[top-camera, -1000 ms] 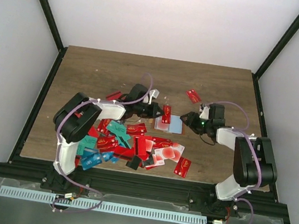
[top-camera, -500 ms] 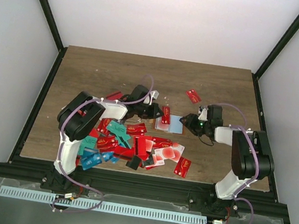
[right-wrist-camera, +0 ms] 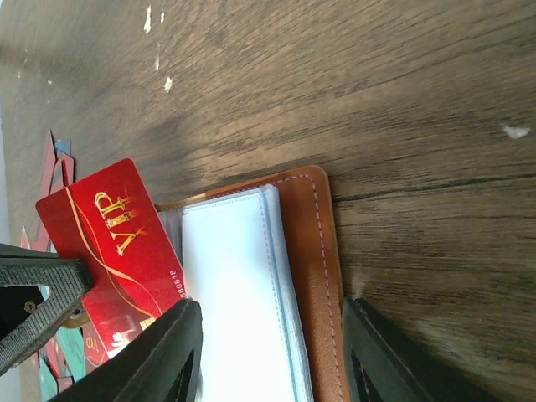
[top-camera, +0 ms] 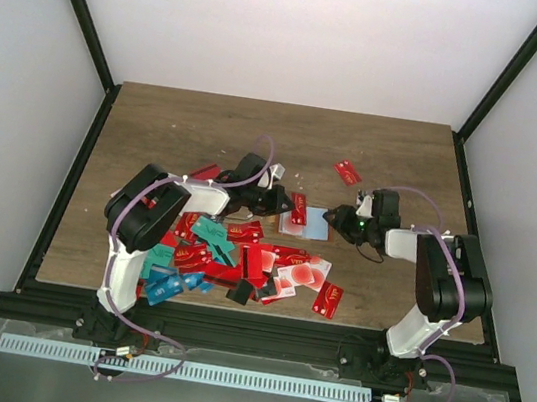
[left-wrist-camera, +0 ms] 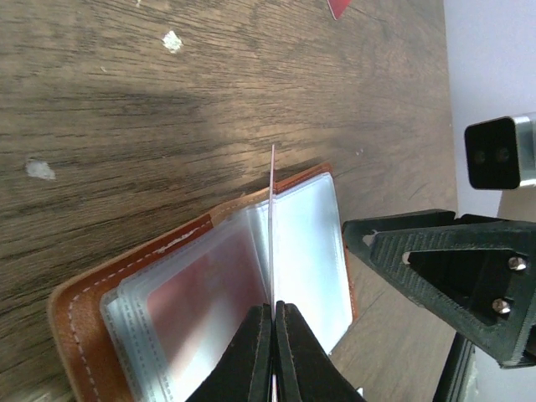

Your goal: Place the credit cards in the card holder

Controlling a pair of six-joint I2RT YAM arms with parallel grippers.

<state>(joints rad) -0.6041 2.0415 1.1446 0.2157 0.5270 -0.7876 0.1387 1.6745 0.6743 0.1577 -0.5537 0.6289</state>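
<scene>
The card holder (top-camera: 310,223) lies open on the wooden table, brown cover (right-wrist-camera: 316,268) down and clear sleeves (left-wrist-camera: 209,285) up. My left gripper (left-wrist-camera: 274,335) is shut on a red VIP credit card (right-wrist-camera: 109,243), held on edge over the holder's fold (left-wrist-camera: 272,209). In the top view the left gripper (top-camera: 287,202) comes from the left. My right gripper (right-wrist-camera: 272,360) is open, its fingers (right-wrist-camera: 180,352) straddling the holder's right stack of sleeves (right-wrist-camera: 234,293); from above the right gripper (top-camera: 338,222) sits at the holder's right edge. Several more credit cards (top-camera: 230,256) lie heaped at the front left.
Single red cards lie apart from the heap, one at the back right (top-camera: 348,171) and one near the front (top-camera: 328,299). Black frame rails (top-camera: 69,181) border the table on the left and right sides.
The right gripper's jaws have narrowed around the holder's right half and the right arm has shifted a little. The left gripper stays put with the red card.
</scene>
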